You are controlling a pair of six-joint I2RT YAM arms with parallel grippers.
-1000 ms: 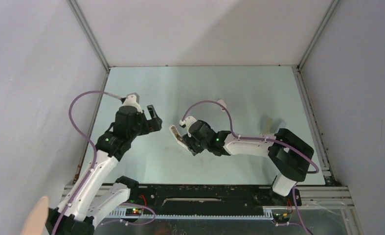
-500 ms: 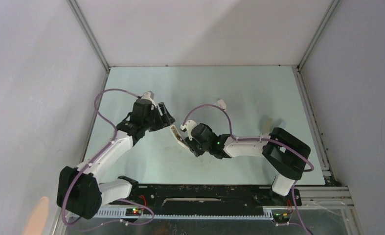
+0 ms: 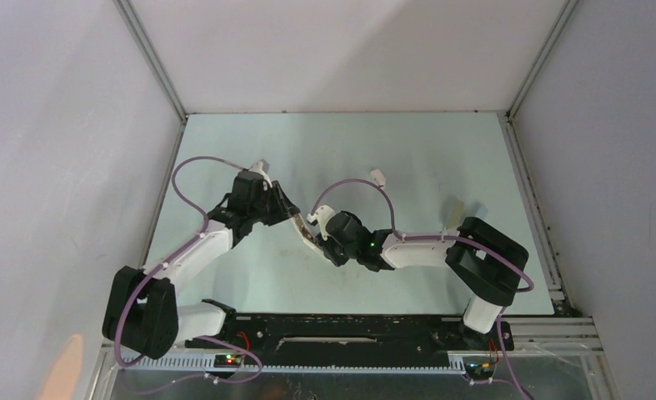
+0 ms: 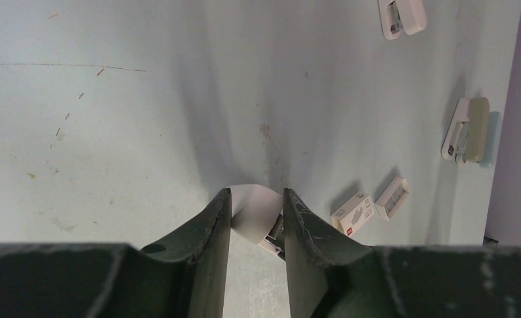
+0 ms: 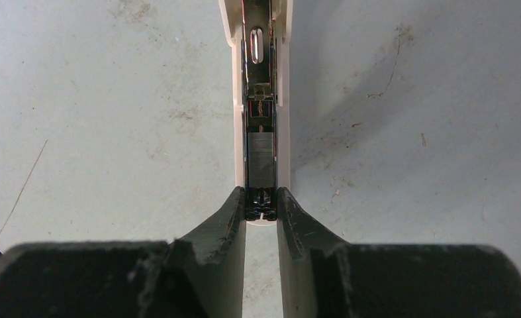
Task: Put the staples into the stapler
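The stapler (image 3: pixel 302 230) lies open at mid-table, its white lid swung up. In the right wrist view its metal channel (image 5: pixel 261 99) runs straight away from me with a grey block (image 5: pixel 261 159) of staples inside. My right gripper (image 5: pixel 261 204) is shut on the near end of the stapler's base. My left gripper (image 4: pixel 257 207) is closed on both sides of the rounded white lid end (image 4: pixel 252 211). More staples show in the left wrist view: a small white box with red print (image 4: pixel 353 213) and beside it the tray of staples (image 4: pixel 392 197), both on the table beyond the lid.
A second white stapler (image 4: pixel 403 14) (image 3: pixel 378 177) lies further back. A beige stapler (image 4: pixel 467 129) (image 3: pixel 455 212) stands near the right arm's base. Grey walls enclose the table on three sides.
My left arm has swung right to the stapler, and its jaws have gone from wide open to closed around the lid. The right jaws have narrowed onto the base.
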